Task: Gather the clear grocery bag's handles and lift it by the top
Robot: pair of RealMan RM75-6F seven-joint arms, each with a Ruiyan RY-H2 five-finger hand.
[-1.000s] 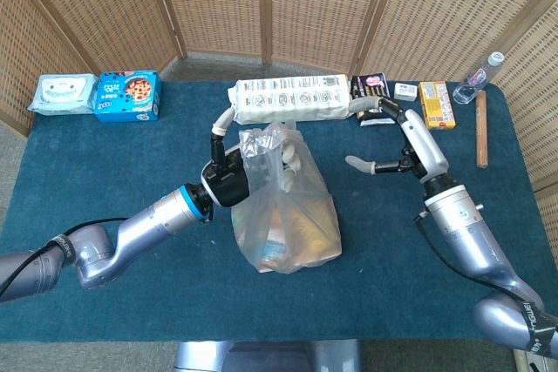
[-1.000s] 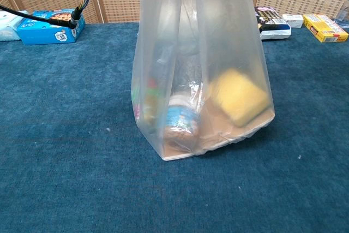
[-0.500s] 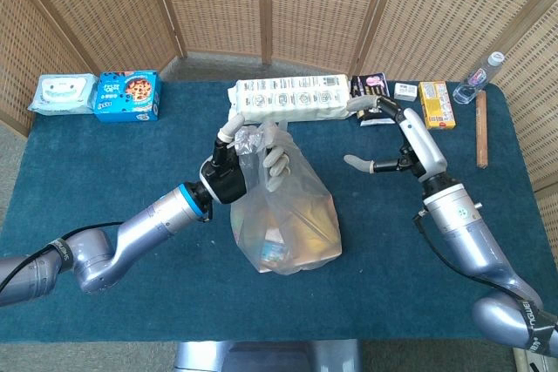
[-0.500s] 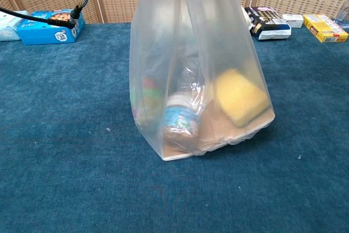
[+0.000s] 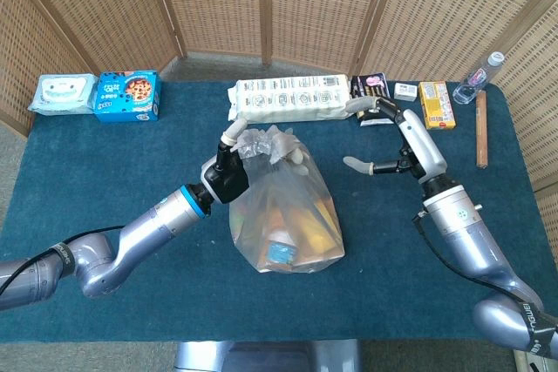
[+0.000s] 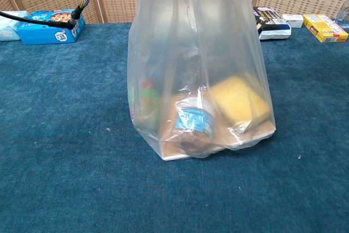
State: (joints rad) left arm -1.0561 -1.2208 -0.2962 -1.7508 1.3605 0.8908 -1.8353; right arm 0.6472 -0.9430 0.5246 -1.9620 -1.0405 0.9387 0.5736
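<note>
1. Head view: the left hand (image 5: 228, 163) grips the bunched top of the clear grocery bag (image 5: 283, 215) at the middle of the blue bench (image 5: 105, 180). Half a second ago the plastic stood up loosely around its fingers; now the handles are drawn into a crumpled knot (image 5: 266, 142) and the bag sits fuller and rounder. The right hand (image 5: 384, 161) has not moved: it hovers open, fingers apart and holding nothing, well to the side of the bag. A long white pack (image 5: 292, 99) lies just behind the bag.

2. Chest view: the bag (image 6: 196, 69) stands on the bench (image 6: 65, 151), its base still touching the cloth. The blue-labelled jar (image 6: 193, 124) inside has tipped nearer the front wall. The yellow sponge (image 6: 237, 102) sits to its right on the brown card floor. Neither hand shows here.
</note>
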